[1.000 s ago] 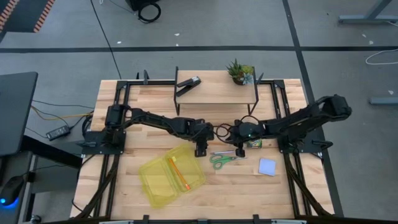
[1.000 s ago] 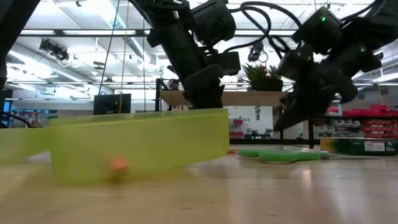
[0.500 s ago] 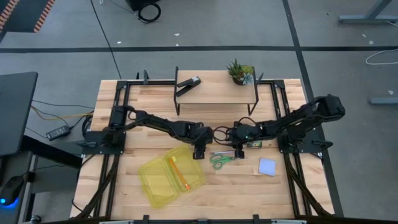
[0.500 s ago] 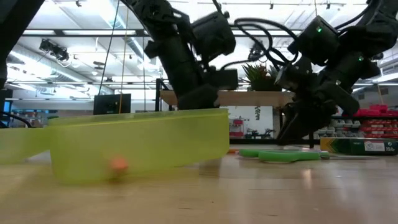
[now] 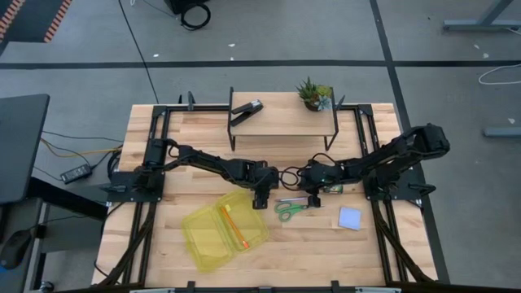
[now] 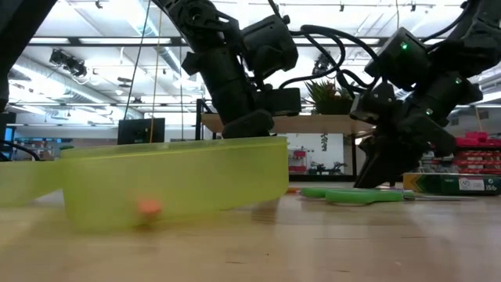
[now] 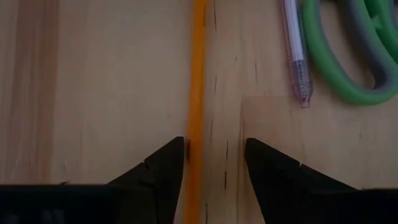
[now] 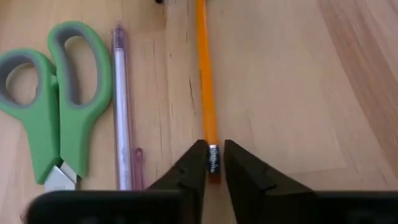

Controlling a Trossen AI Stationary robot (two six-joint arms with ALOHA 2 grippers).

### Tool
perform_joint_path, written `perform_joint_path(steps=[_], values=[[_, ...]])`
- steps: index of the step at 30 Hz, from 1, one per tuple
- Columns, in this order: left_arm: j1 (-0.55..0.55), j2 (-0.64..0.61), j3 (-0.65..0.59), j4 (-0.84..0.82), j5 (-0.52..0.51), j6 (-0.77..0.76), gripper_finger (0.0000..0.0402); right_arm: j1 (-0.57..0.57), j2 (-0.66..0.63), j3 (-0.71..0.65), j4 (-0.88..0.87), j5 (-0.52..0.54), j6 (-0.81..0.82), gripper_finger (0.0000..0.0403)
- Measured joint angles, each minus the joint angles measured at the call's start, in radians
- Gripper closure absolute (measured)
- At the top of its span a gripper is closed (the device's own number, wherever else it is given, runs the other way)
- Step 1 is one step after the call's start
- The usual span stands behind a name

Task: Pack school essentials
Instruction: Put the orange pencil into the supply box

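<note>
Orange pencil [image 8: 204, 81] between both jaws

The robot has two dark, almost black arms made of chunky round joints and long bars. Each arm sits on a black metal frame at the table's side, one at 9 o'clock and one at 3 o'clock. Thin black cables loop out near the wrists. A tiny green light glows on one wrist block. Each arm ends in two flat, black, pointed fingers [image 7: 166, 171] shaped like little wedges.
</note>
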Motion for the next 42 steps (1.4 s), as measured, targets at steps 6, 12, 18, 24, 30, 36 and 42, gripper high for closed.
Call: perform_joint_path(steps=[6,12,18,24,30,36,42], values=[[0.0,-0.003,0.0,0.006,-0.001,0.0,0.022,0.0,-0.009,0.004,-0.007,-0.002,-0.023,0.0387],[0.0,-0.003,0.0,0.03,-0.002,0.002,0.0204,0.0,-0.06,0.018,-0.057,-0.016,-0.029,0.0384],[0.0,-0.003,0.0,0.044,-0.002,0.027,0.02,0.0,-0.092,0.018,-0.054,-0.029,-0.03,0.0396],[0.001,-0.004,0.0,0.035,-0.002,0.026,0.0216,0.0,-0.092,0.019,-0.078,-0.039,-0.002,0.0379],[0.001,-0.005,0.0,0.017,-0.016,0.026,0.0248,0.0,-0.093,0.003,-0.072,-0.039,0.001,0.0331],[0.013,0.0,0.002,-0.012,-0.008,0.025,0.0322,0.019,-0.093,-0.018,-0.022,-0.015,0.002,0.0301],[0.015,0.008,0.005,-0.02,-0.009,0.033,0.039,0.028,-0.09,-0.018,-0.018,0.019,-0.007,0.0297]])
